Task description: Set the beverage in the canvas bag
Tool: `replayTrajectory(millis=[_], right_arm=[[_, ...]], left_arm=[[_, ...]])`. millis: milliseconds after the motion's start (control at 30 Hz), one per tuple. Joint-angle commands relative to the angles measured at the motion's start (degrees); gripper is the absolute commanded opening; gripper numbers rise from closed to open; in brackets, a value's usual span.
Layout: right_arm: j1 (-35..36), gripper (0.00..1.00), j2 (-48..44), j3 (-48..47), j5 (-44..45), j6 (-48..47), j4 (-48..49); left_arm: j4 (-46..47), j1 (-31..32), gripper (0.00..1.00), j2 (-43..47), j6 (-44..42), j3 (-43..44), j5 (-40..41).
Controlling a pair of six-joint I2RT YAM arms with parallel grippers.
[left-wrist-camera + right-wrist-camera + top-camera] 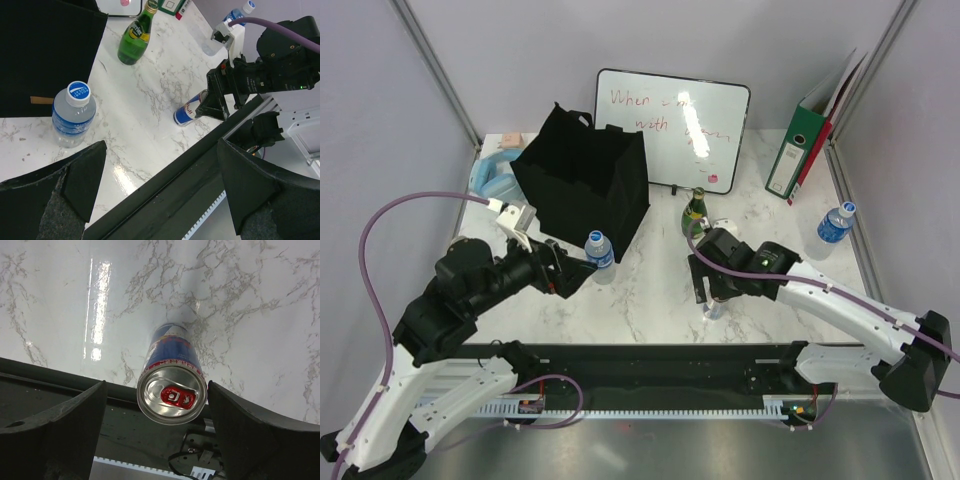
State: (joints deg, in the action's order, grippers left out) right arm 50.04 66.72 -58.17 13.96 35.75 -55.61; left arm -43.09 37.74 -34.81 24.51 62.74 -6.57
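A blue and silver drink can [172,385] with a red tab stands upright on the marble table near its front edge; it also shows in the top view [712,306] and the left wrist view [189,114]. My right gripper [156,405] is open and hangs over the can, one finger on each side, the right finger close to it. The black canvas bag [585,180] stands open at the back left. My left gripper [162,150] is open and empty, just in front of the bag beside a clear water bottle [73,117].
A green glass bottle [694,213] stands behind the right gripper. A second water bottle [836,222] is at the far right. A whiteboard [670,125] and a green binder [800,150] lean at the back. A black rail [640,360] runs along the front edge.
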Motion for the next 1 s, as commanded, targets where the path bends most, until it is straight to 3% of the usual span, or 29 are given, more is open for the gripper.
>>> replayTrajectory(millis=[0, 967], right_arm=[[0.14, 0.89, 1.48, 1.04, 3.0, -0.59, 1.3], [0.06, 0.77, 0.52, 3.24, 3.89, -2.35, 3.32]], left_arm=[[1.61, 0.23, 1.0, 0.44, -1.66, -0.34, -0.38], [1.34, 0.23, 0.99, 0.09, 0.54, -1.3, -0.02]])
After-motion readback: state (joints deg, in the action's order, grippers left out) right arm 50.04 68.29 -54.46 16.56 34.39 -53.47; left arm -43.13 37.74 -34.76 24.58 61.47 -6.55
